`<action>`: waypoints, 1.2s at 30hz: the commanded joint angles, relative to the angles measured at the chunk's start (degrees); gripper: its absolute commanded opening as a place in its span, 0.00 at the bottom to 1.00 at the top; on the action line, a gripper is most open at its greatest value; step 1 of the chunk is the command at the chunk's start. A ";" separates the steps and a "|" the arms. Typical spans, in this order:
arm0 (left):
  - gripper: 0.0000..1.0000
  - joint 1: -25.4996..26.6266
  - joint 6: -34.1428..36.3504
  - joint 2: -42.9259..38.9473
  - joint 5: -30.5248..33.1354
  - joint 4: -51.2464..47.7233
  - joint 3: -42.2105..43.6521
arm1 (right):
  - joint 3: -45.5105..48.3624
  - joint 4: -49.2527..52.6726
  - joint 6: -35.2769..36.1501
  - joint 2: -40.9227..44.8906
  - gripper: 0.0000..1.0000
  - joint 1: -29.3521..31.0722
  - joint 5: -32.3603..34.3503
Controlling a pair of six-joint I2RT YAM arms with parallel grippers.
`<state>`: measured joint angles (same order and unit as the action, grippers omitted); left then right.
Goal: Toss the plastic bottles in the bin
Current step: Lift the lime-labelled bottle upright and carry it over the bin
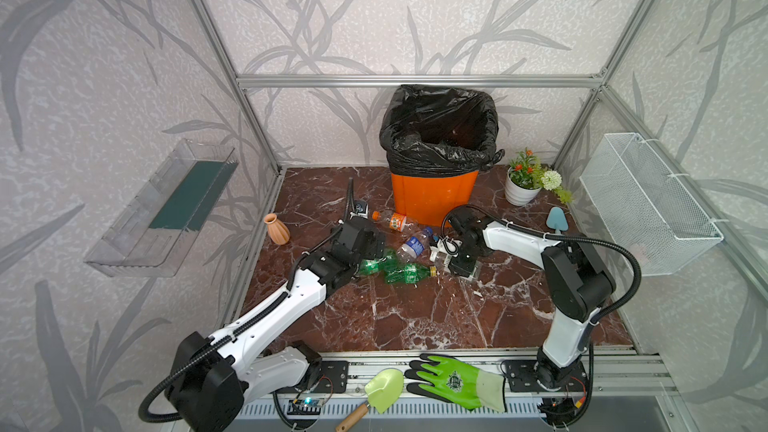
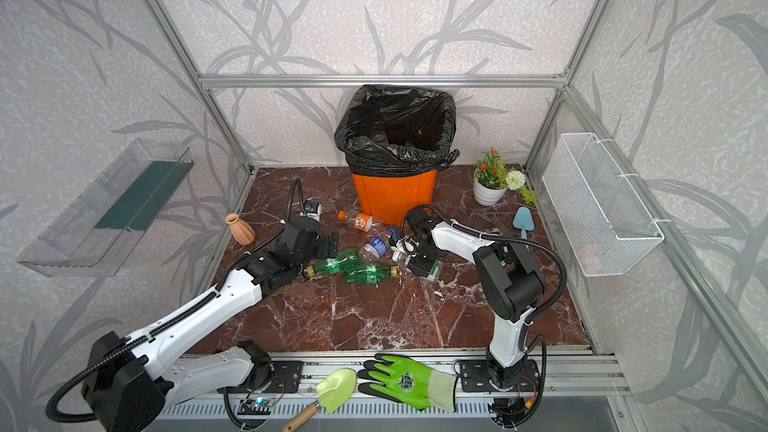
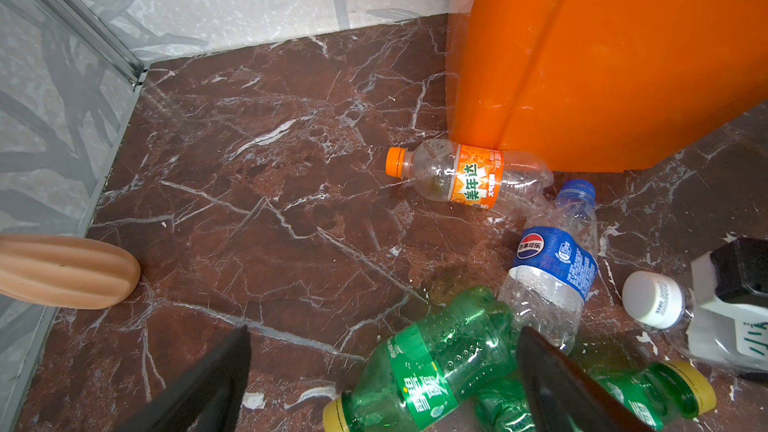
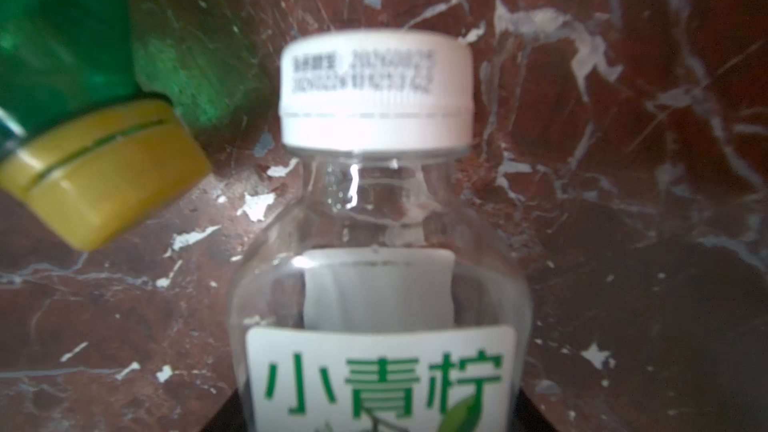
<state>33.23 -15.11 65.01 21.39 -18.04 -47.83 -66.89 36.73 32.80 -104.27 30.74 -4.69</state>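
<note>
While five bottles (image 1: 407, 274) lie out, one bin (image 1: 432, 197)

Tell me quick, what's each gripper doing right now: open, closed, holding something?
Left gripper: open, empty, jaws over the green bottles.
Right gripper: closed on the white-capped bottle, which lies on the marble surface.

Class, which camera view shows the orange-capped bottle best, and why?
The left wrist view: the orange-capped bottle lies whole, label readable. Both top views show it small beside the bin. The right wrist view misses it.
</note>
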 commanded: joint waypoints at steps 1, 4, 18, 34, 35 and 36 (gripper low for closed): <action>0.99 -0.10 -1.14 -0.59 0.70 -0.41 -0.06 | 2.32 -3.21 -2.48 5.75 0.53 -0.20 2.65; 0.99 -0.18 -1.25 -0.11 0.55 -0.25 -0.33 | 6.06 -8.15 -7.78 12.12 0.49 -0.52 4.68; 0.99 -0.86 -5.37 1.29 0.53 2.71 -0.75 | 34.72 -57.07 -25.60 63.50 0.46 -1.39 10.21; 0.99 -1.33 -8.75 -0.44 -1.99 2.70 -0.77 | 19.04 -87.98 -27.52 59.40 0.51 -1.64 16.20; 0.99 -1.32 -8.70 -0.71 -1.90 2.37 -0.76 | 15.43 -86.56 -29.14 54.42 0.52 -2.18 13.81; 0.99 -1.33 -8.63 -0.89 -1.73 2.09 -0.70 | 11.60 -84.35 -31.19 50.59 0.53 -2.98 10.97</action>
<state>32.14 -22.59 65.69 19.64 -15.66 -47.83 -49.06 -46.30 5.06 -45.65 28.67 10.55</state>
